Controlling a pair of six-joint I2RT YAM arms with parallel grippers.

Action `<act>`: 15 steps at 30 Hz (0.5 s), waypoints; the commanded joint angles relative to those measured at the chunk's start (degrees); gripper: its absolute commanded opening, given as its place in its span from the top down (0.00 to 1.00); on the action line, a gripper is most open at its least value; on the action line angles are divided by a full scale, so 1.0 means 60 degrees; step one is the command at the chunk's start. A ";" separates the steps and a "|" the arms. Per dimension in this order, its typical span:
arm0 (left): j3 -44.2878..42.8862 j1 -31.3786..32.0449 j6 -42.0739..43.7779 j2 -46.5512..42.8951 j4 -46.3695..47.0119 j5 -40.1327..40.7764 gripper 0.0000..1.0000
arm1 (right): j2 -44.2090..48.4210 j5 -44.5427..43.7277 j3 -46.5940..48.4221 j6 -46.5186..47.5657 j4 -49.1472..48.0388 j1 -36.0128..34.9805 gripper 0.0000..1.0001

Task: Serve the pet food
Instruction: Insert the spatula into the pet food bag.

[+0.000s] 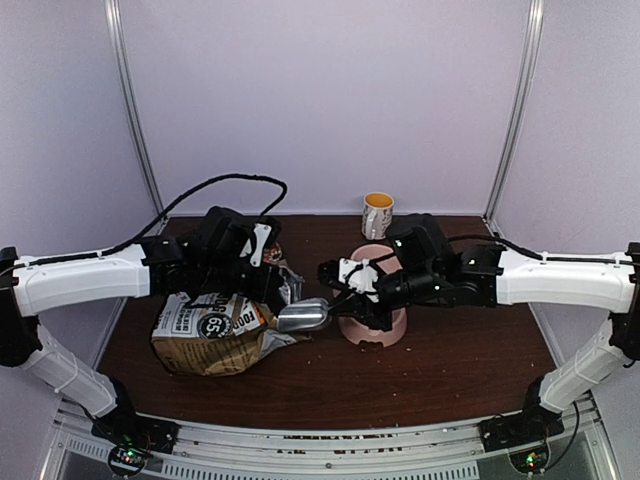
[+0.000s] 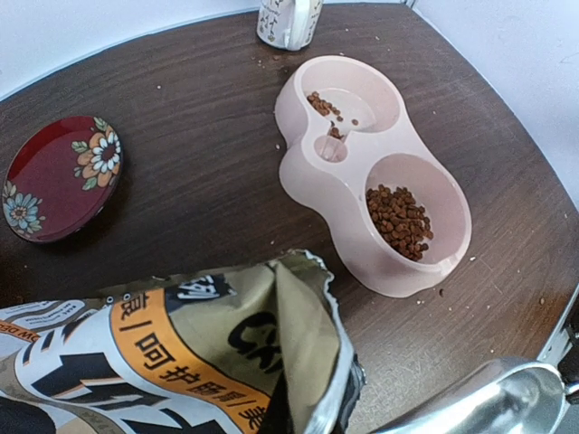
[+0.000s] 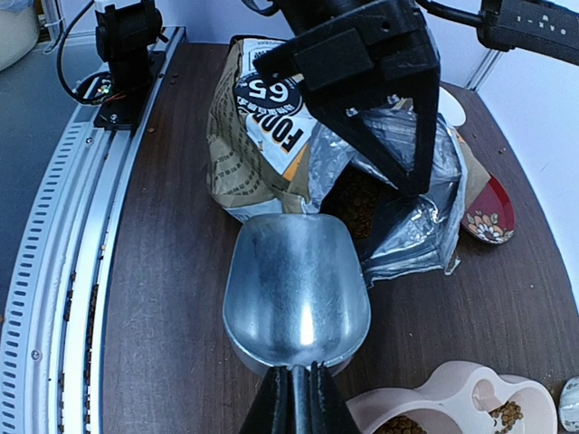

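**Empty scoop poised at the mouth of the kibble bag**

The right gripper (image 3: 294,402) is clamped on the handle of a metal scoop (image 3: 297,289), which is empty and points at the bag's opening. Just beyond it, the left gripper (image 3: 412,181) has its fingers pinched together on the torn foil lip of the tan paper bag (image 3: 262,154), lifting the mouth while the bag lies on its side on the table (image 2: 199,117). Brown kibble (image 3: 362,203) shows inside that mouth. More sits in both wells of the pink feeder (image 2: 312,194) beside the scoop – one well fuller, the other sparse.

The step in hand looks like loading the scoop. It should enter low and level under the raised lip, clear of the left fingers, then tip back before withdrawing – otherwise pellets could spill.
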State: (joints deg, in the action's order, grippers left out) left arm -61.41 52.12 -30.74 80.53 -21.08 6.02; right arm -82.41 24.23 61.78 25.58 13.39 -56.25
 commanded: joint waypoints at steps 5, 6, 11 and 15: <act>0.0016 -0.0029 -0.0189 -0.0440 0.1203 -0.0413 1.00 | -0.0404 -0.0959 0.0217 0.0322 0.0010 0.0008 1.00; 0.0033 -0.0029 -0.0213 -0.0430 0.1232 -0.0437 1.00 | -0.0485 -0.0982 0.0244 0.0339 0.0032 0.0030 1.00; 0.0077 -0.0014 -0.0239 -0.0443 0.1238 -0.0562 1.00 | -0.1026 -0.0903 0.0576 0.0394 0.0078 0.0101 1.00; 0.0113 0.0014 -0.0274 -0.0494 0.1143 -0.0550 1.00 | -0.1554 -0.0564 0.0920 0.0443 0.0292 0.0203 1.00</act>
State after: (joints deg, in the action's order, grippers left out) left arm -60.40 52.07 -31.57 80.14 -20.16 4.71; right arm -88.20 20.45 65.23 27.31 13.39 -55.66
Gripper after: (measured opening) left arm 0.015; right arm 0.059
